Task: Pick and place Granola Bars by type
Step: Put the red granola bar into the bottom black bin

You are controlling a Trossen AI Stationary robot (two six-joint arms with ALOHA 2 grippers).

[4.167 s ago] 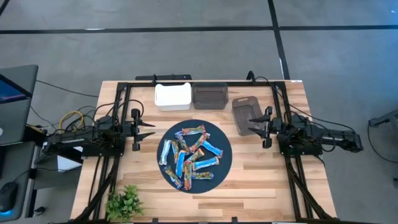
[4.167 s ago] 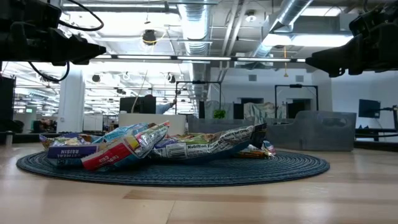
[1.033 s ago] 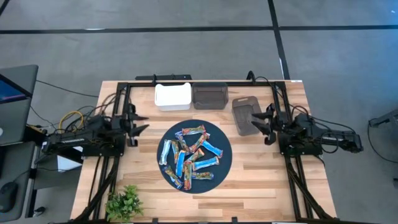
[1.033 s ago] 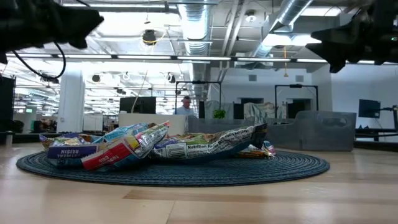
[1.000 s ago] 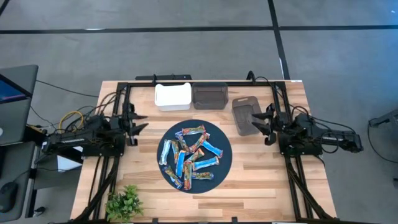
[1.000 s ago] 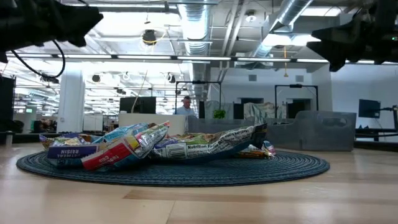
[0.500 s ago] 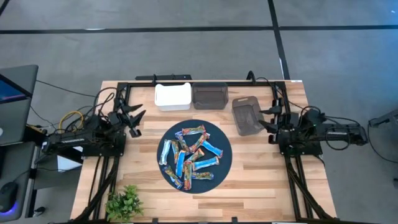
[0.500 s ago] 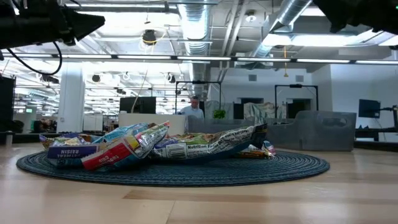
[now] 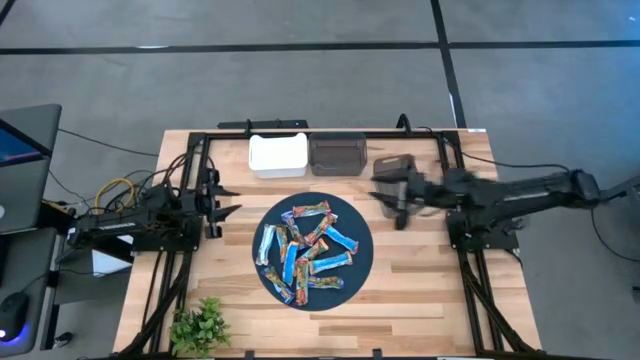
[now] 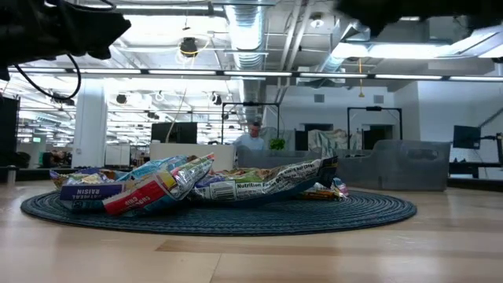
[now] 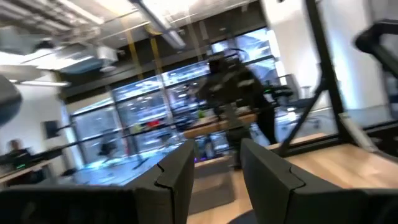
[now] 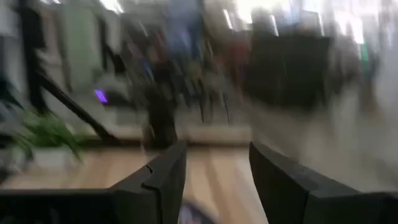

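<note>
Light wooden slatted table (image 9: 420, 290) bearing a round dark woven mat (image 9: 355, 265) at centre; a white square bin (image 9: 277, 155), a dark translucent bin (image 9: 337, 154) and a grey tray (image 9: 384, 168) along the far edge; a small green potted plant (image 9: 200, 325) at the near-left corner.

You can make out the right gripper's two parted fingers in the high view: it is a little blurred over the grey tray (image 9: 392, 172) at the table's far right, hiding much of that tray. Its own wrist view is a blur; only the two dark fingers (image 12: 163, 180) read, with a gap between them. In the low view both arms are cut off by the top edge. The granola bars (image 9: 305, 250) overlap in a pile, so you cannot count lower ones.
</note>
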